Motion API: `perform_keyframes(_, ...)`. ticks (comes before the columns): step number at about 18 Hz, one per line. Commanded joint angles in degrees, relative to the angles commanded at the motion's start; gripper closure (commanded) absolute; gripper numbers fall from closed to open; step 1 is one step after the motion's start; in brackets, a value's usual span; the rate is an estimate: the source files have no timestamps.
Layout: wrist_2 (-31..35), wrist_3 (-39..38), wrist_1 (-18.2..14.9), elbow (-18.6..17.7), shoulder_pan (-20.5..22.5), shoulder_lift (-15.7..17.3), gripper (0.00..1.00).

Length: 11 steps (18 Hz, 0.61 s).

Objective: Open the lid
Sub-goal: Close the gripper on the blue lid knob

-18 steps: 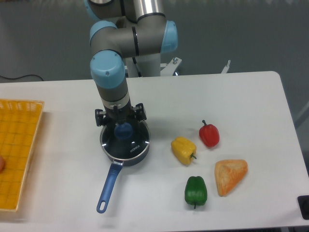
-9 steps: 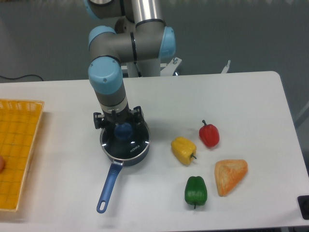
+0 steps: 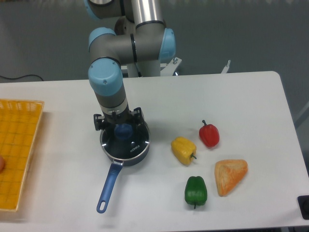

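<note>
Lid (image 3: pixel 126 139) sits closed on the dark blue saucepan (image 3: pixel 123 145) at centre-left of the frame, its blue knob (image 3: pixel 124 130) in the upper half of the glass. The end effector (image 3: pixel 119 124) hangs directly over that knob, its black body just behind and above it; the fingers are visible on either side of the knob, fully open and holding nothing.

Judging from this, the step in hand is the grasp on the knob. To do it well, the fingers should straddle the knob evenly, close fully, and then lift straight up so the metal rim clears the pan wall without dragging the pan. An off-centre pinch would likely tilt the lid or let the round knob slip.

Outward from the pan, its long blue handle (image 3: pixel 108 188) runs toward the lower left. To the right on the white bench (image 3: pixel 231 96) lie a yellow pepper (image 3: pixel 183 150), a red pepper (image 3: pixel 209 135), a green pepper (image 3: pixel 195 191) and an orange wedge-shaped piece (image 3: pixel 230 176), all well apart from the pan. A yellow basket (image 3: pixel 17 150) sits at the left edge.
</note>
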Motion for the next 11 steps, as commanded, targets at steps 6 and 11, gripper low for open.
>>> perform_keyframes(6, -0.2, 0.0, 0.0, 0.4, 0.2, -0.8, 0.0)
perform_keyframes(11, -0.1, -0.1, 0.1, 0.2, -0.3, -1.8, 0.0)
